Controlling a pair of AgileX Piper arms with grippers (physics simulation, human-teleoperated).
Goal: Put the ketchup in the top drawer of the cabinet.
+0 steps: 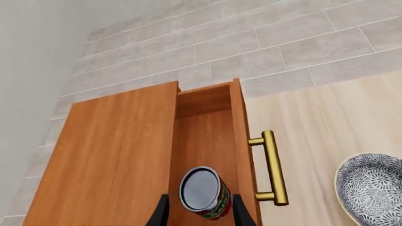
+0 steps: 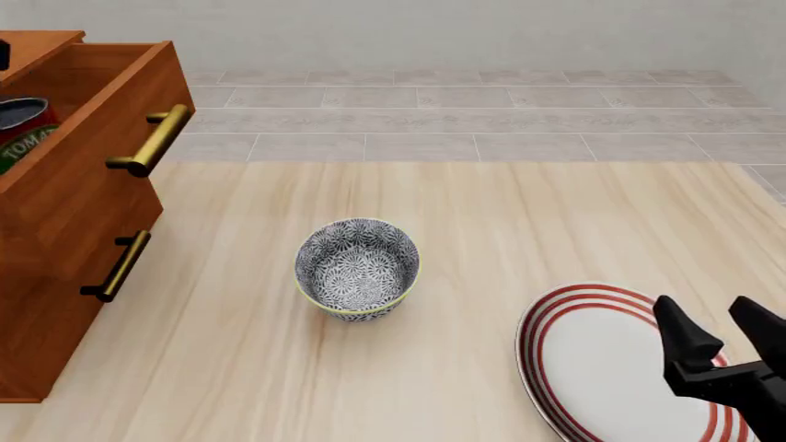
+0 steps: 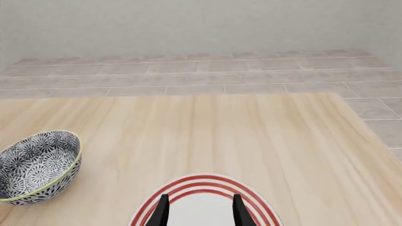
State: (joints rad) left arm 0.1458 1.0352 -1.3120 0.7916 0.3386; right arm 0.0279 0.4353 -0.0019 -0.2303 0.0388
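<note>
The only readable lettering is on the ketchup [image 2: 22, 129] can's red label, in the front view: white capitals "TOMA", cut off by the wall of the open top drawer [image 2: 92, 147]. The left wrist view shows no legible label text.

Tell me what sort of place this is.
Likely a simulated kitchen or dining corner: a wooden table bears a patterned bowl and a red-ringed plate, a two-drawer cabinet stands on it with a ketchup can in its open top drawer, and the floor is tiled.
</note>
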